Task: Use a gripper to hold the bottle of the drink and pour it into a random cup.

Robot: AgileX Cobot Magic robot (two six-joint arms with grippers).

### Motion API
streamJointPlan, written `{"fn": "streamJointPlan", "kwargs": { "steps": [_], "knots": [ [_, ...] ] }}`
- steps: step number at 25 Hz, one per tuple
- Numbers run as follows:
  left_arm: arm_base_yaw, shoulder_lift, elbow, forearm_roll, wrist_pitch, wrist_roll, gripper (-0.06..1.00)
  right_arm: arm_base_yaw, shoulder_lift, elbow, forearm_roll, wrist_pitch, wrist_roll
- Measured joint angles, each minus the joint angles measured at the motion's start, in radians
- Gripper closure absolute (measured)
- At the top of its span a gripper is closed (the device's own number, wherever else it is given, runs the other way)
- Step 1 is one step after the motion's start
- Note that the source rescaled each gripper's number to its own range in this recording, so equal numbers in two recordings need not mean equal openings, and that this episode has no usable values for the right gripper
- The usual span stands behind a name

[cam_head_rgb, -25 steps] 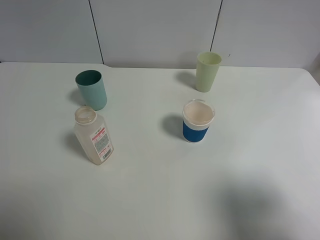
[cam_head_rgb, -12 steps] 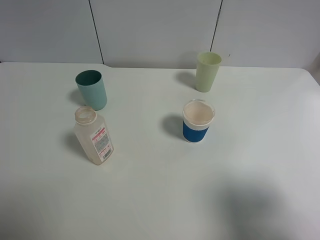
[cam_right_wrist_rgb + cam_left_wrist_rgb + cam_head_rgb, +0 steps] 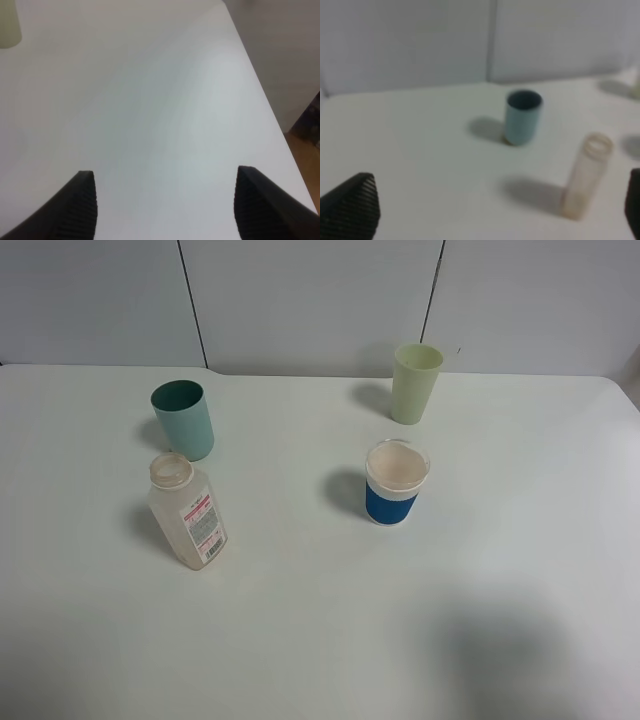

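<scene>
The white counter [image 3: 300, 640] fills the high view, backed by a grey panelled wall [image 3: 310, 300]. The bottle [image 3: 187, 512] stands upright at the left, cap off, its label facing front; whether any drink is inside cannot be told. The teal cup [image 3: 183, 420] stands just behind it, close but apart. To the right stands a white cup with a blue band [image 3: 396, 482], and farther back a pale yellow-green tumbler [image 3: 416, 383]. Nothing stands between bottle and teal cup. The left gripper [image 3: 495, 210] has its jaws spread wide, the bottle ahead and untouched. The right gripper [image 3: 165, 205] has its jaws spread over bare counter. Nothing has shifted since the earlier frame.
</scene>
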Motion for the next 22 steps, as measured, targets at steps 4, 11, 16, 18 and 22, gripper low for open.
{"fn": "streamJointPlan", "kwargs": {
  "steps": [4, 11, 16, 18, 22],
  "knots": [
    [0.0, 0.0, 0.094, -0.086, -0.033, 0.084, -0.06, 0.0, 0.0, 0.0, 0.0, 0.0, 0.0],
    [0.0, 0.001, 0.255, -0.144, -0.108, 0.106, -0.06, 0.0, 0.0, 0.0, 0.0, 0.0, 0.0],
    [0.0, 0.001, 0.355, -0.201, -0.152, 0.113, -0.06, 0.0, 0.0, 0.0, 0.0, 0.0, 0.0],
    [0.0, 0.001, 0.363, -0.201, -0.152, 0.112, -0.06, 0.0, 0.0, 0.0, 0.0, 0.0, 0.0],
    [0.0, 0.001, 0.363, -0.2, -0.157, 0.109, -0.06, 0.0, 0.0, 0.0, 0.0, 0.0, 0.0]
  ]
}}
